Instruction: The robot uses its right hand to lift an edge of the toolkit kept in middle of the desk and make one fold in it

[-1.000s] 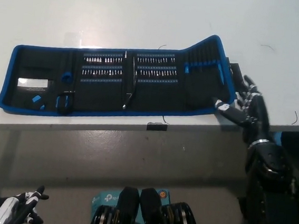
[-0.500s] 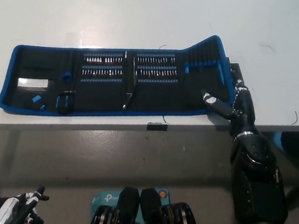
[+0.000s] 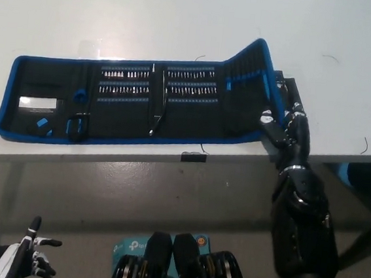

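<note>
Left hand (image 3: 24, 261): white, low at lower left, below the desk, fingers spread, empty.
Toolkit (image 3: 136, 105): black, blue-edged, unrolled across the white desk (image 3: 184, 20); bit rows showing; right end raised.
Right hand (image 3: 286, 132): black, closed on the toolkit's right edge.

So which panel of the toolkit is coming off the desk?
The right end panel, next to the right robot hand. It tilts up with its blue edge raised, while the other toolkit panels lie flat on the desk.
</note>
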You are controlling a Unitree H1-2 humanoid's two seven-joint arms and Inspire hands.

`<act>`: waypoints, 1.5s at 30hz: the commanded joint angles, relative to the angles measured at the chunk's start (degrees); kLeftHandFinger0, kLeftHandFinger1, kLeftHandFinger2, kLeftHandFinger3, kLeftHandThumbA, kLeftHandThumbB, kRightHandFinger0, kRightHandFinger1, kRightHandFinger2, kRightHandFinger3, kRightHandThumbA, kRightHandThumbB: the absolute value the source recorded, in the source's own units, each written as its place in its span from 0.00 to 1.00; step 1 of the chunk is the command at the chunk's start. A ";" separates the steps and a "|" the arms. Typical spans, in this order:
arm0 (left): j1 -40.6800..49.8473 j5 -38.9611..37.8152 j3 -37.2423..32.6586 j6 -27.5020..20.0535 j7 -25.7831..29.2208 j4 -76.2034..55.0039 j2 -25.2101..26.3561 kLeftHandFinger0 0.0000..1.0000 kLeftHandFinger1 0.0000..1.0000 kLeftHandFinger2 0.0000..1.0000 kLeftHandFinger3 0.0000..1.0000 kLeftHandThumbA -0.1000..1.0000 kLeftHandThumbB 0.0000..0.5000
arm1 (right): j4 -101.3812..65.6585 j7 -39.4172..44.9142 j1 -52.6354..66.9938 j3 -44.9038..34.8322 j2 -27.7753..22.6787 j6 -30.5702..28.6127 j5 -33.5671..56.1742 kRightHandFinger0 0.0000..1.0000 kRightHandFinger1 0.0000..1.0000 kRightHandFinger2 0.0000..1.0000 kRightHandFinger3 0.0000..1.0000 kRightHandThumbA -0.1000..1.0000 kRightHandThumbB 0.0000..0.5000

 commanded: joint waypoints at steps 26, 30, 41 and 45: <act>0.33 0.20 -0.85 -0.63 -1.50 -2.29 3.00 0.35 0.29 0.16 0.42 0.99 0.61 | -5.91 -14.90 -10.90 14.19 -5.35 -5.14 -22.40 0.00 0.00 0.01 0.39 0.00 0.25; 0.10 0.20 -1.02 -0.07 -1.56 -2.30 2.92 0.36 0.28 0.14 0.42 0.98 0.59 | -5.01 -12.79 -13.95 21.26 -6.33 -1.32 -27.59 0.00 0.04 0.13 0.53 0.00 0.33; -0.60 0.79 -2.17 -0.67 -1.96 -3.07 3.21 0.35 0.29 0.17 0.43 0.99 0.60 | 1.73 -5.41 -11.71 47.20 -9.08 3.46 -44.93 0.00 0.00 0.00 0.45 0.00 0.55; -0.86 0.70 -2.30 -0.02 -2.06 -3.44 3.37 0.36 0.29 0.18 0.45 0.98 0.63 | 2.51 -5.72 -9.37 50.92 -10.09 3.06 -45.74 0.00 0.00 0.00 0.40 0.00 0.50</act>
